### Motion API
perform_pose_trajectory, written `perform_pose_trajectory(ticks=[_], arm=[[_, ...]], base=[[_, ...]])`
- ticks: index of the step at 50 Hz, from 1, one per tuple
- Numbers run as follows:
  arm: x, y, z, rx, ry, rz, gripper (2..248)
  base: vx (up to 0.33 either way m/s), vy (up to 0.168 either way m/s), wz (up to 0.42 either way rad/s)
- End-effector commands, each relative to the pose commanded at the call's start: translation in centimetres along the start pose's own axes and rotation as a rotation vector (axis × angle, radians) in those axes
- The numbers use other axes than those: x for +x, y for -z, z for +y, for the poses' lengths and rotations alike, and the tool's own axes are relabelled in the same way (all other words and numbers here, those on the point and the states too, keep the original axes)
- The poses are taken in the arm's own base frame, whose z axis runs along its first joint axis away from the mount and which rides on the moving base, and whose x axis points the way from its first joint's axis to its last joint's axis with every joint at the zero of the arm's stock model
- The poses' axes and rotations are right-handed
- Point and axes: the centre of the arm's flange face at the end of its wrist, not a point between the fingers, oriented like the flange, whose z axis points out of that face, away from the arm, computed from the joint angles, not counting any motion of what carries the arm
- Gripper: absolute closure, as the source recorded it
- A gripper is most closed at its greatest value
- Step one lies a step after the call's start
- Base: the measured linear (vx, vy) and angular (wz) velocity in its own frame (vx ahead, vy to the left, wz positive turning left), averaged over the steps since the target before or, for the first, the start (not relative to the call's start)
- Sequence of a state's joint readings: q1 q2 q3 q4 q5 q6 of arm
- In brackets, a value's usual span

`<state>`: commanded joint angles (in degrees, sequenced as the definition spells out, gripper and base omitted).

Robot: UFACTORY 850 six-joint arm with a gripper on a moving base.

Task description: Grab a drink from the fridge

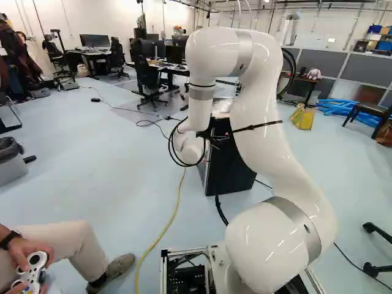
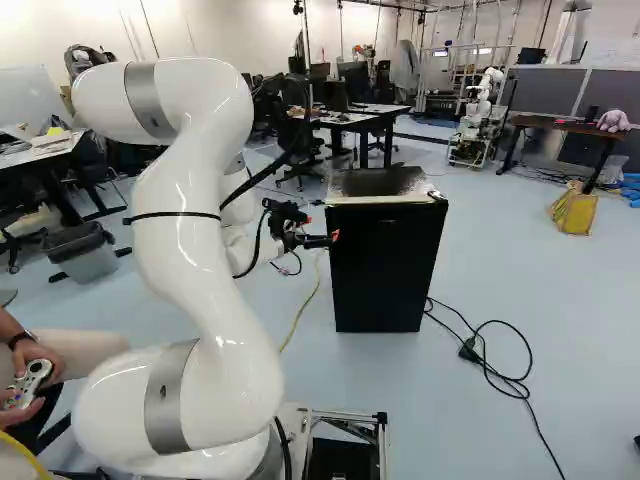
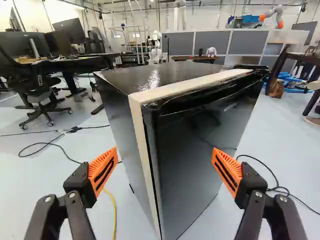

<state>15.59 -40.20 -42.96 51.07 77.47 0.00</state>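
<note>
While the claw [image 2: 326, 239] hangs with fingers spread wide, gripping nothing, the black fridge [image 2: 385, 268] stands on the floor [image 2: 560, 320] ahead of it, door [image 3: 195, 155] shut, a front corner facing between the orange pads [image 3: 103, 171].

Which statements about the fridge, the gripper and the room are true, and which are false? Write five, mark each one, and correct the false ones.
1. The fridge has its door shut. True.
2. The gripper is closed on the door's edge. False: its fingers stand wide apart, gripping nothing.
3. A yellow cable lies on the floor. True.
4. The bin stands on top of the fridge. False: it is on the floor, at the left of the right base view.
5. The finger pads are orange. True.
</note>
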Motion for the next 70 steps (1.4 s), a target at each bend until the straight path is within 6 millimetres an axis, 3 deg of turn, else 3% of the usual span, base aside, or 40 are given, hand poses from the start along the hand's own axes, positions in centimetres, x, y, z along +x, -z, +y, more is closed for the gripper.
perform_pose_trajectory(ticks=[70], arm=[[0.7, -2.6, -1.0, -0.14, -0.059, 0.121, 3]], base=[[0.0, 0.0, 0.0]])
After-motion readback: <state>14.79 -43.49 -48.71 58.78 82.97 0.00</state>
